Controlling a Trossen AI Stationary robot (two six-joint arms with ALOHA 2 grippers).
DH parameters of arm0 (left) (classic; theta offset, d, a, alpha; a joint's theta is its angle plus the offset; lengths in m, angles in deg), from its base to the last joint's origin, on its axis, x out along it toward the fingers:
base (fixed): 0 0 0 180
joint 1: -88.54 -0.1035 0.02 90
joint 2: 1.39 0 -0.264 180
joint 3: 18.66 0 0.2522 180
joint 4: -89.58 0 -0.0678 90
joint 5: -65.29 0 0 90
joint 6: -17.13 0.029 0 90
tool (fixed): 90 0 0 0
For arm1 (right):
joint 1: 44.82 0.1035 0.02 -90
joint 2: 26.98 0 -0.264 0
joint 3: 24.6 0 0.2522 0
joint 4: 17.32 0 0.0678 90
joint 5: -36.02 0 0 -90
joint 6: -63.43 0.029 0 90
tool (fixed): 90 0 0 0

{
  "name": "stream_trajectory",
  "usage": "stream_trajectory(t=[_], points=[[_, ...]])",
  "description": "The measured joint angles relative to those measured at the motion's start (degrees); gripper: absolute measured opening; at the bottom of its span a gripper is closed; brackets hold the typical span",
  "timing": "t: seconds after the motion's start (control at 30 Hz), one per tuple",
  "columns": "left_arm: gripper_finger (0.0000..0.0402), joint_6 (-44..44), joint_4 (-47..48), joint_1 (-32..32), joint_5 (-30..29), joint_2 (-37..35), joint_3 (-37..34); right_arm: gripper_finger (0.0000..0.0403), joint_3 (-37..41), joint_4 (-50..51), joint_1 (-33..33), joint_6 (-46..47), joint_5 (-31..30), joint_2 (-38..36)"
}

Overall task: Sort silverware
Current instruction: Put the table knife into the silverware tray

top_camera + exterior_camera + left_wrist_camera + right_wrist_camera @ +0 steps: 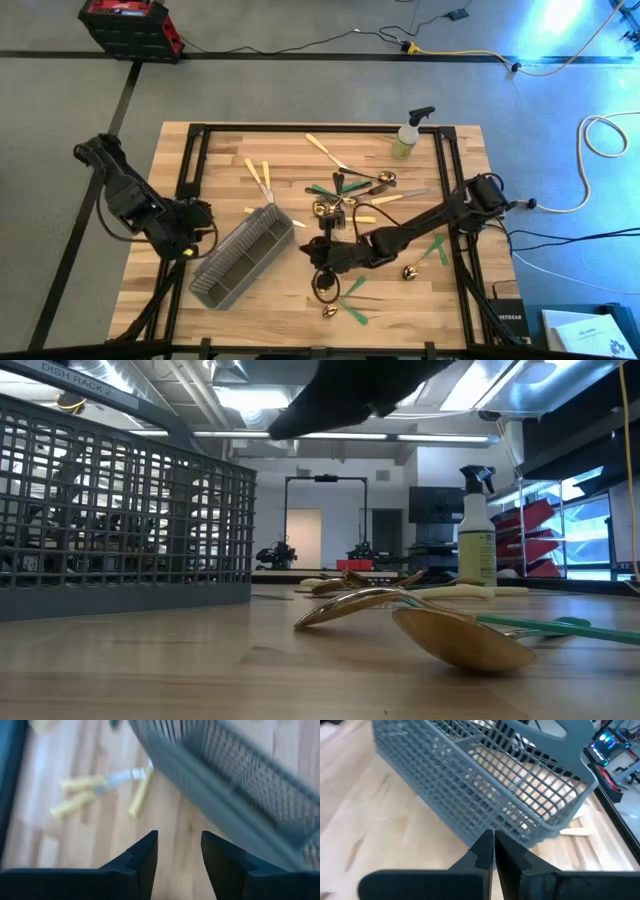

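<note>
Grey wire-mesh caddy (pixel 243 257) lies tilted at table centre-left, btwn both arms; spray bottle (pixel 408 136) upright at 1 o'clock near the back edge. Silverware (pixel 352 192) scattered centre to 5 o'clock, gold heads w/ cream & green handles. R gripper (pixel 316 251) shut, empty, just beside caddy's end, silverware behind it. L gripper (pixel 188 240) at 9 o'clock, fingers apart, empty, beside caddy; cream knives (pixel 95 790) ahead.

The caddy (pixel 243 258) lies slantwise on the tabletop (pixel 290 310), between my two hands. My left hand (pixel 197 228) is just beside its left end; my right hand (pixel 312 252) is near its right end. Most silverware (pixel 350 195) lies behind my right arm, with the bottle (pixel 408 137) at the far edge.
</note>
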Motion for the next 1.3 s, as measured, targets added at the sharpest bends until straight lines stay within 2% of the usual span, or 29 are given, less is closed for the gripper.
stream_trajectory(t=[0.1,0.2,0.4,0.53,0.67,0.83,1.03,1.17,1.3], points=[[0.0136,1.6,-1.5,0.0,-7.9,0.0,2.6,0.0,0.0,1.5,1.5,0.5,-2.0,-0.2],[0.0136,3.5,-7.7,0.0,-16.0,-0.2,3.4,0.0,0.0,4.3,2.3,2.4,-2.4,-0.2],[0.0136,13.2,-24.3,0.0,-21.8,0.3,3.1,0.0,0.0,8.6,3.3,5.0,-2.8,-0.2],[0.0136,18.6,-32.0,0.0,-22.1,0.2,1.1,0.0,0.0,9.0,3.4,5.7,-3.0,-0.1],[0.0136,17.6,-30.5,-0.2,-22.9,-0.1,-0.3,0.0,0.0,8.9,3.3,5.7,-5.2,-0.1],[0.0136,16.0,-29.6,-1.4,-24.2,-2.5,-2.8,0.0,0.0,8.6,1.4,5.4,-12.3,-0.1],[0.0136,16.2,-30.3,-2.4,-24.2,-6.9,-5.6,0.0,2.7,7.3,-4.3,6.6,-11.4,-0.1],[0.0133,18.7,-33.1,-4.0,-23.7,-11.2,-9.5,0.0,8.3,-4.9,-5.2,6.1,-7.2,-0.7],[0.0119,23.8,-41.2,-6.1,-20.0,-17.0,-15.9,0.0,16.1,-19.7,-5.0,5.7,-4.7,-2.9]])
